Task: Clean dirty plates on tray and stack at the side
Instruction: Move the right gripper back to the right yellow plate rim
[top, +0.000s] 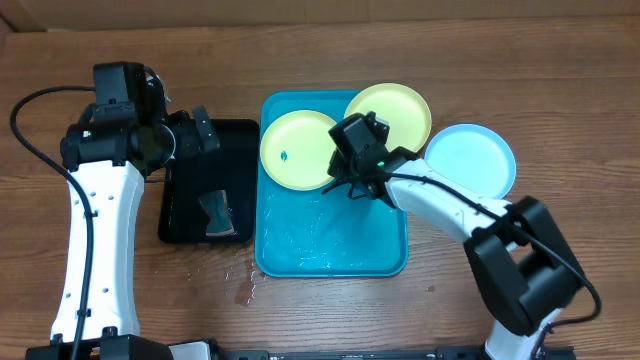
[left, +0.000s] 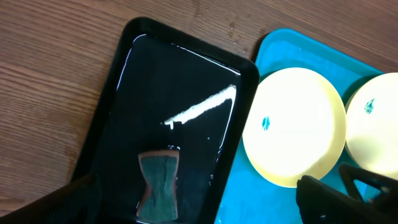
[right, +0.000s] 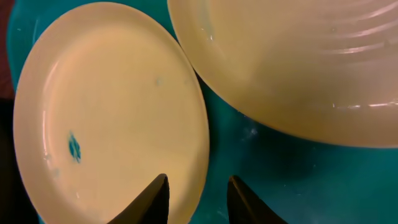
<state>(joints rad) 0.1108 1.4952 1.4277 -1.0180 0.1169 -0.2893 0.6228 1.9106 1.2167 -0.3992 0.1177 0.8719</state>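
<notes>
Right gripper (right: 198, 182): part-open astride rim of yellow-green plate (right: 112, 112), turquoise tray (right: 255, 155) far-left corner | second yellow-green plate (right: 298, 62): cropped, overhanging far-right corner | left gripper (top: 205, 135): wide open, empty, fingers (left: 336, 194) blurred

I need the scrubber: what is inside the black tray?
One hourglass-shaped sponge lies in the black tray, whose floor looks wet. Overhead, the left arm covers the tray's far edge.
</notes>
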